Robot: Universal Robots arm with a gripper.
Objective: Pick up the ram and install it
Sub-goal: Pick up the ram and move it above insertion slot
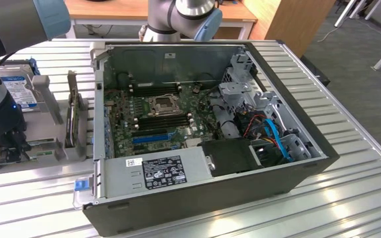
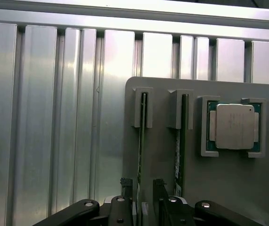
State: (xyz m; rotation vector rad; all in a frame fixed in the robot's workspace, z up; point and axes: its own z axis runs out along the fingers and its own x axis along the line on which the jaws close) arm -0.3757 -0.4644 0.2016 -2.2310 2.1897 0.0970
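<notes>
Ribbed metal table, grey holder, hand part open, straddling upright ram

Ribbed metal table; open computer case on it; grey parts holder beside.

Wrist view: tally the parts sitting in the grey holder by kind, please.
Ram sticks: 2
Processor chip: 1
Total: 3
</notes>
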